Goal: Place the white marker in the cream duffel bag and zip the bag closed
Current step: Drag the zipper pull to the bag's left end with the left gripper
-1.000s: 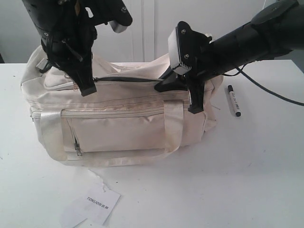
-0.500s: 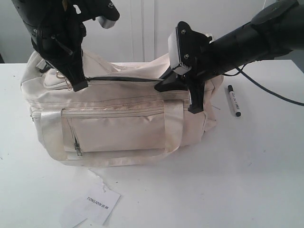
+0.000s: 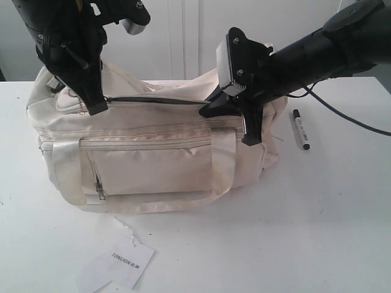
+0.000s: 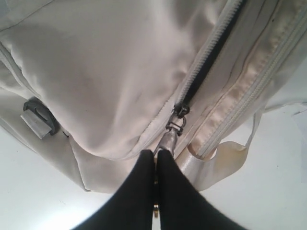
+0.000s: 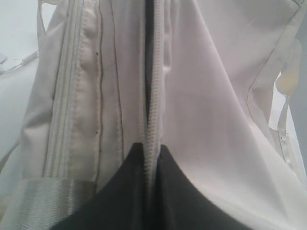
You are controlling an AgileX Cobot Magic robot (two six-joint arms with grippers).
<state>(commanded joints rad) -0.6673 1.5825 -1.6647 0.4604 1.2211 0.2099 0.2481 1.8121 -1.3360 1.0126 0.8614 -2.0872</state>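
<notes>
The white paper tag (image 3: 124,262) reads "TONLION".

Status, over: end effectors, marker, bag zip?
Left end effector shut on zip pull at cream duffel bag left end. Right end effector shut on its zip seam. Top zip open. White marker on table beside bag, nothing over it.

Bright, even light is seen throughout; the worktop (image 3: 330,232) is nearly washed out, a faint shadow is cast beneath the cream duffel bag (image 3: 153,168), and the wrist views are slightly softened.
</notes>
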